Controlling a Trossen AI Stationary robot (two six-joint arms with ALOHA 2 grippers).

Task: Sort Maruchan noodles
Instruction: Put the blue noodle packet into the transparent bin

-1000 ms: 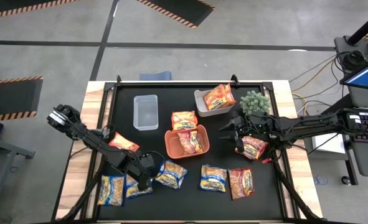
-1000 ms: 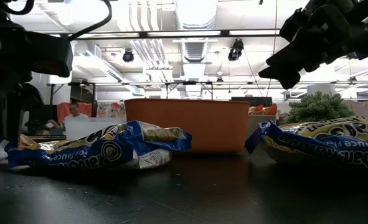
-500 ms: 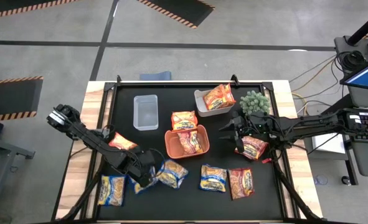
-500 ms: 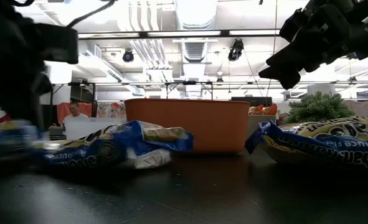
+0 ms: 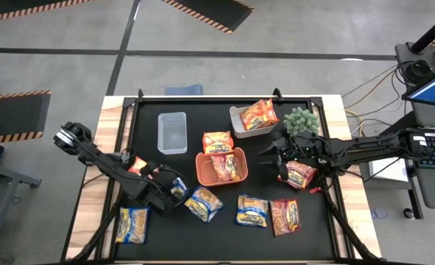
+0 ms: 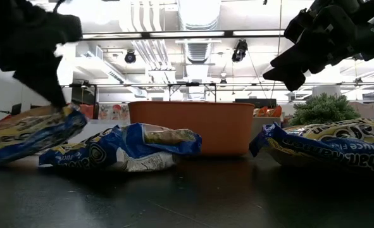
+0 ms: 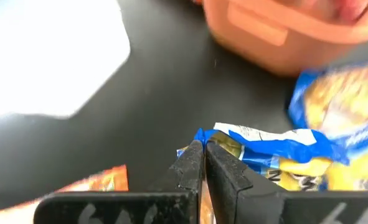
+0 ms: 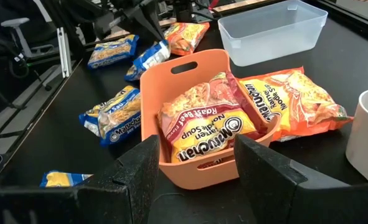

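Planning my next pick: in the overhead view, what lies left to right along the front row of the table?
Blue-and-yellow packet → left claw shut on a lifted blue packet → second blue packet → third blue packet → red packet.

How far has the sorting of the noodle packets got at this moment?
Done: a red packet lies in the orange bin and an orange packet in the white bin; the clear bin is empty. In hand: the left gripper is shut on a blue packet, lifted. Left: the other blue, orange and red packets loose on the table. The right gripper hovers open.
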